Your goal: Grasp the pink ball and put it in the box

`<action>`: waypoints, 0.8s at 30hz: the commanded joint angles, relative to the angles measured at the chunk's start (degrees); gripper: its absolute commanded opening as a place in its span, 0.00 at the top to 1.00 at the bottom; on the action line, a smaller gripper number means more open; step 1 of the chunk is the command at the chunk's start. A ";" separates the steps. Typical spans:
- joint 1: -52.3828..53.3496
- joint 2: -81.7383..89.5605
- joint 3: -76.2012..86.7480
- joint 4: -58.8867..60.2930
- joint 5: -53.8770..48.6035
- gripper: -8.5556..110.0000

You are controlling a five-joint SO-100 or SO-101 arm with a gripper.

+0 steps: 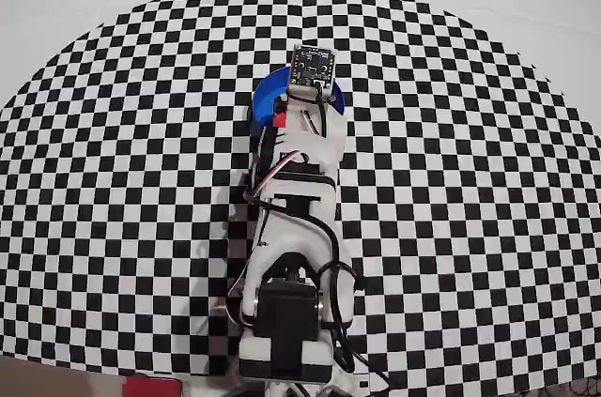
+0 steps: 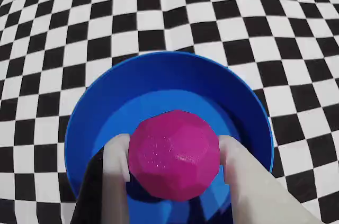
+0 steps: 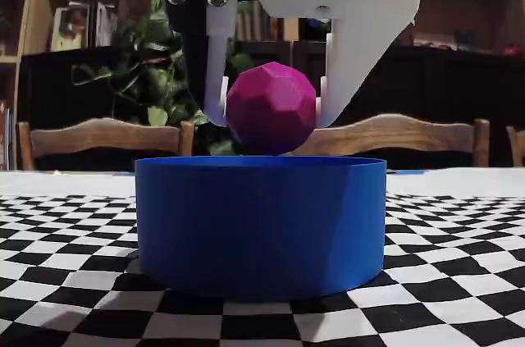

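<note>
The pink ball (image 2: 175, 154) is a faceted magenta sphere held between the two white fingers (image 2: 117, 167) of my gripper (image 2: 175, 147), which is shut on it. In the fixed view the pink ball (image 3: 271, 109) hangs just above the rim of the box (image 3: 261, 224), a round bright blue tub on the checkered mat. The wrist view looks down into the box (image 2: 159, 83), with the ball over its flat bottom. In the overhead view the arm covers most of the box (image 1: 267, 93) and the ball is hidden.
A black and white checkered mat (image 1: 470, 181) covers the table around the box. The arm's base (image 1: 286, 322) sits at the near edge in the overhead view. Chairs (image 3: 98, 138) and shelves stand behind the table in the fixed view.
</note>
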 commanded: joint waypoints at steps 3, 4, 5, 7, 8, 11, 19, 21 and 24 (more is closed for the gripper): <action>0.26 -0.88 -3.43 -1.05 -0.44 0.93; 0.26 -1.05 -3.60 -1.05 -0.44 0.93; 0.26 -1.32 -3.87 -1.14 -0.44 0.93; 0.26 -1.76 -4.22 -1.23 -0.44 0.93; 0.26 -1.93 -4.48 -1.23 -0.44 0.93; 0.26 -2.46 -5.10 -1.23 -0.44 0.93; 0.26 -3.43 -6.33 -1.23 -0.44 0.93; 0.26 -3.43 -6.33 -1.23 -0.44 0.93; 0.26 -3.43 -6.33 -1.32 -0.44 0.93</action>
